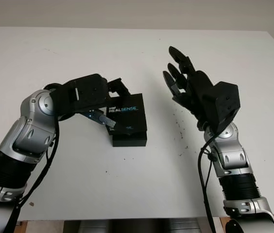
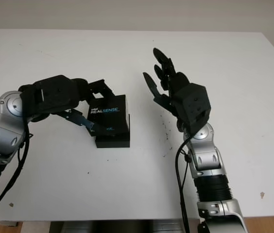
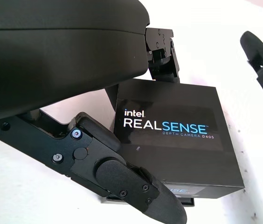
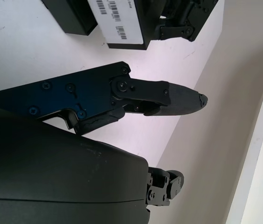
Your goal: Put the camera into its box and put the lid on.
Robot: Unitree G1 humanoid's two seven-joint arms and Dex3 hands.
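Matte black rectangular lid, gripped by left hand, sat askew over box; contents hidden. Right hand open above white counter.

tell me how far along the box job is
Late stage. The left hand grips the RealSense lid, which sits skewed over the box base, not seated. The camera isn't visible, presumably already inside. The right hand is open, raised above the table. Left: square and press the lid down.

White table, faintly speckled
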